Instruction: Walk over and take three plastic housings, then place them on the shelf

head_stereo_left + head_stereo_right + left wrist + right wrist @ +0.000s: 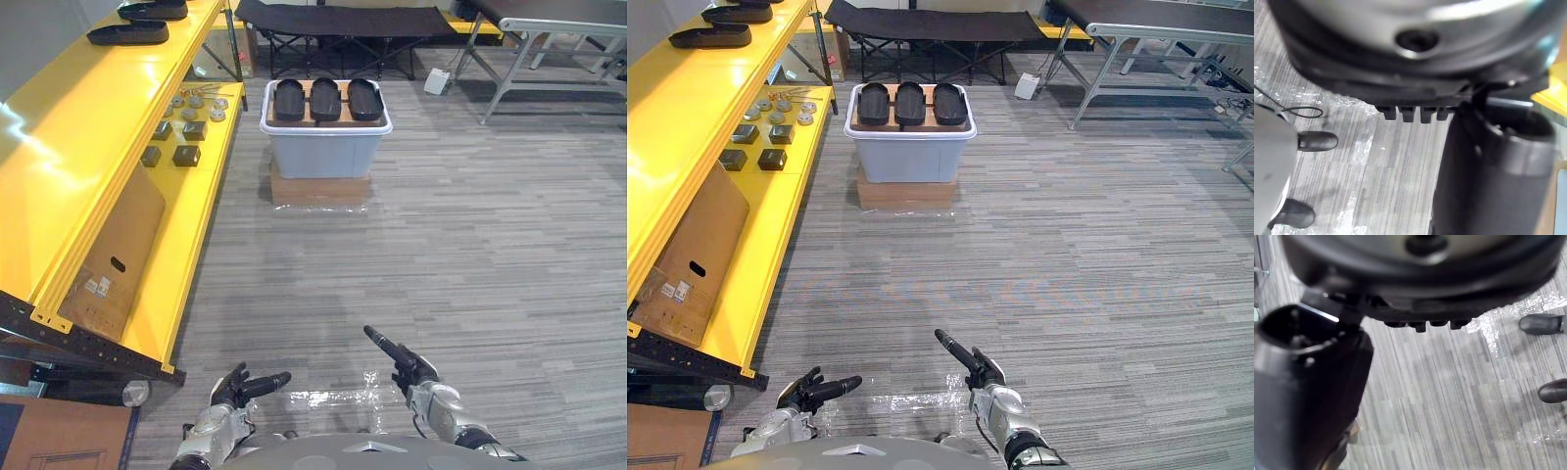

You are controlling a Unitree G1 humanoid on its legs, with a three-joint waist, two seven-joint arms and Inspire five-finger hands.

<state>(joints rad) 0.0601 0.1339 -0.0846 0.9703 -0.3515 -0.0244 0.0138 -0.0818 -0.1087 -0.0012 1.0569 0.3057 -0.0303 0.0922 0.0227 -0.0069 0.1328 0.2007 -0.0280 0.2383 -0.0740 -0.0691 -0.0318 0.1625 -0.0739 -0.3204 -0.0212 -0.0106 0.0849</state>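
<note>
Three black oval plastic housings [325, 99] lie side by side on a board across the top of a pale grey bin [323, 152], far ahead of me on the floor. Three more black housings [127, 33] rest on the top level of the yellow shelf [69, 147] at my left. Low in front of me, my left hand [238, 386] and right hand [415, 370] hover above the floor, far from the bin. Both are open with fingers stretched forward and hold nothing. In the wrist views, the left thumb [1498, 161] and right thumb [1308, 382] stand clear of the fingers.
The bin stands on a flat cardboard box [321, 189]. The shelf's lower level holds small metal parts [196, 103], black blocks [186, 155] and a leaning cardboard sheet [118, 245]. A black folding cot [343, 22] and a grey metal table [549, 39] stand behind. Grey striped floor lies between.
</note>
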